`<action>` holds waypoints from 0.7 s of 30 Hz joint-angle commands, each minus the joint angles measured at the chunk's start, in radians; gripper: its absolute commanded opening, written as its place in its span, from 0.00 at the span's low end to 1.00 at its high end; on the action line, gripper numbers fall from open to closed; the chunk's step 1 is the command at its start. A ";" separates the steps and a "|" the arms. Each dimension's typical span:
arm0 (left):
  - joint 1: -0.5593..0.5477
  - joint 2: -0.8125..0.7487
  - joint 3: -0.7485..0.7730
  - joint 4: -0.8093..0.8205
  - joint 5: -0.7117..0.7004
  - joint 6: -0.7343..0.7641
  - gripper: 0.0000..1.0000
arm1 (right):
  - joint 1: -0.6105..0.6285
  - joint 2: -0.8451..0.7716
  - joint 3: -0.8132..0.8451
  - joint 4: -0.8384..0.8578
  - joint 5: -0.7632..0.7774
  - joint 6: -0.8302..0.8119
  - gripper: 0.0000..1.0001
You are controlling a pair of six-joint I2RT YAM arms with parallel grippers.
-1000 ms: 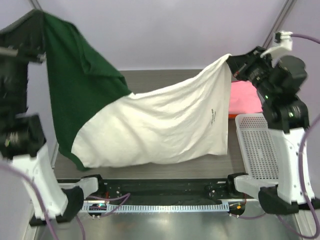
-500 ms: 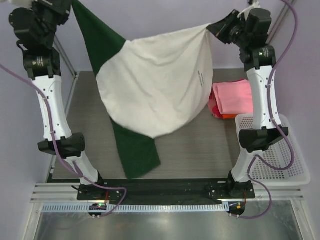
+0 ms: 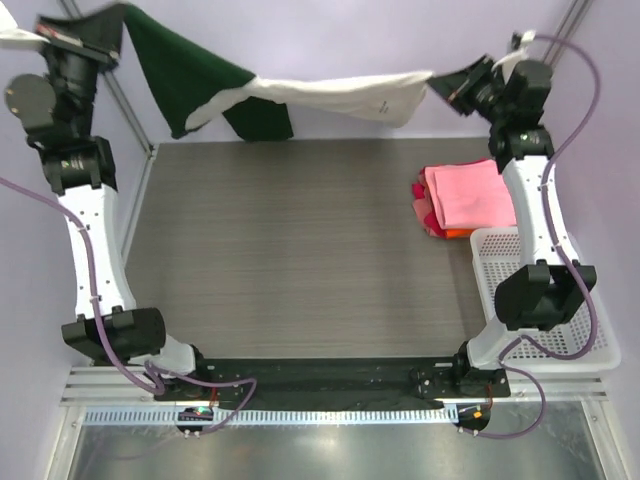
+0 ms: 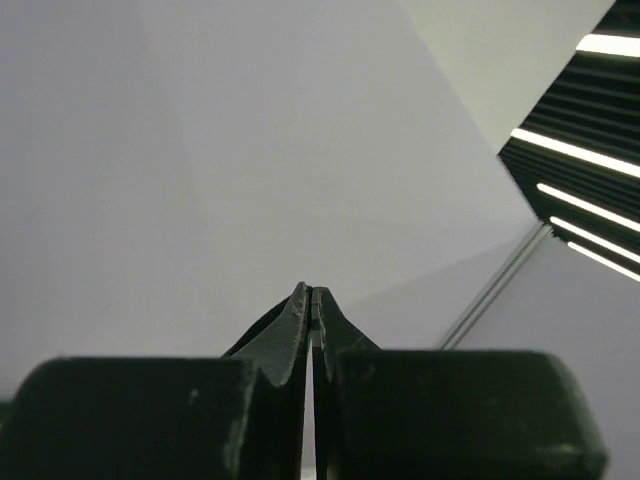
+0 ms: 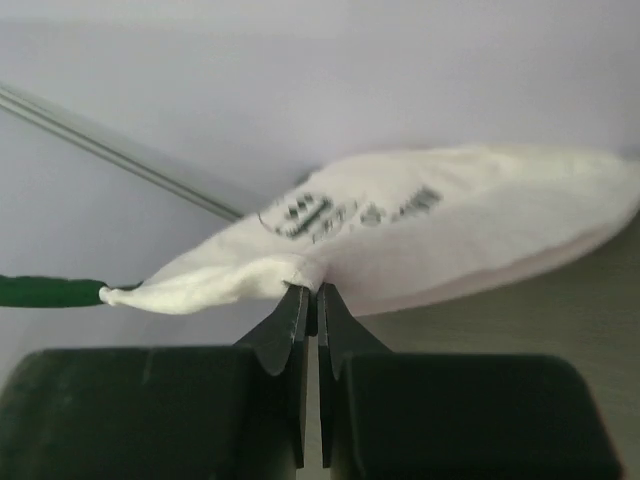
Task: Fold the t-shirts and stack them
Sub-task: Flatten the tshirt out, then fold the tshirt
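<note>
The cream-white t-shirt (image 3: 330, 92) with a dark green sleeve (image 3: 185, 75) hangs stretched in the air along the back wall, held between both grippers. My left gripper (image 3: 112, 18) is high at the back left, shut on the green end. In the left wrist view its jaws (image 4: 312, 292) are pressed together and no cloth shows. My right gripper (image 3: 437, 85) is at the back right, shut on the cream edge (image 5: 450, 210) beside the small dark print (image 5: 340, 210); its tips (image 5: 312, 290) pinch the hem. A folded pink shirt (image 3: 470, 195) tops a stack with red and orange underneath.
A white mesh basket (image 3: 590, 340) stands at the right, just in front of the folded stack. The grey wood-grain table (image 3: 300, 250) lies below the hanging shirt. A lilac wall and metal frame posts close the back.
Both arms have come down and swung back. The shirt, which hung low over the table, is now pulled taut and almost level, high at the back wall.
</note>
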State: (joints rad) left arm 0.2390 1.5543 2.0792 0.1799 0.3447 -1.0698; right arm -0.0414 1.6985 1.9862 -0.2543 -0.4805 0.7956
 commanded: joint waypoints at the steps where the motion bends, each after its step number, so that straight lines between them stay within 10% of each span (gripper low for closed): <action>1: -0.007 -0.144 -0.356 0.119 0.099 0.033 0.00 | 0.003 -0.094 -0.362 0.240 -0.112 0.069 0.01; 8: -0.015 -0.621 -0.989 -0.038 0.043 0.232 0.00 | 0.005 -0.296 -0.852 0.323 -0.106 -0.007 0.01; 21: -0.017 -1.281 -1.493 -0.465 0.022 0.223 0.00 | 0.032 -0.686 -1.377 0.061 -0.055 -0.150 0.01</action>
State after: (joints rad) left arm 0.2226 0.3569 0.6048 -0.1402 0.3664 -0.8772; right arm -0.0128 1.0824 0.6830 -0.1081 -0.5529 0.6979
